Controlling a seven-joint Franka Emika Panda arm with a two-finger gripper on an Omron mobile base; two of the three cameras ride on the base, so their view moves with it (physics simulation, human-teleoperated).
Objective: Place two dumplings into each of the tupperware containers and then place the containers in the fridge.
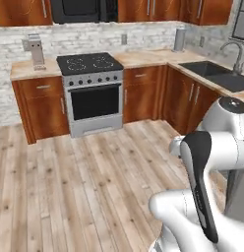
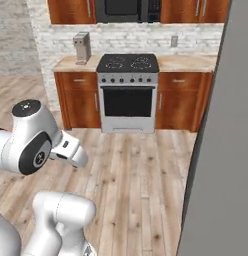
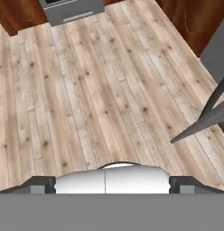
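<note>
Open gripper point(image 3: 112, 187) over bare floor point(image 3: 86, 90), fridge point(image 2: 221, 150) at right.

I'm in a home kitchen: a stove point(image 1: 92, 93) set among wooden cabinets point(image 1: 143, 93), a sink point(image 1: 217, 75), plank floor point(image 1: 70, 187).

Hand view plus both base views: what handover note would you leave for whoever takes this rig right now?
Claw: open, empty, pointed down at the light wooden plank floor.
Tall grey fridge: its flat panel rises at the right of the right base view.
Done: nothing I can confirm from here.
Left: two dumplings into each tupperware container, then the containers into the fridge.
</note>
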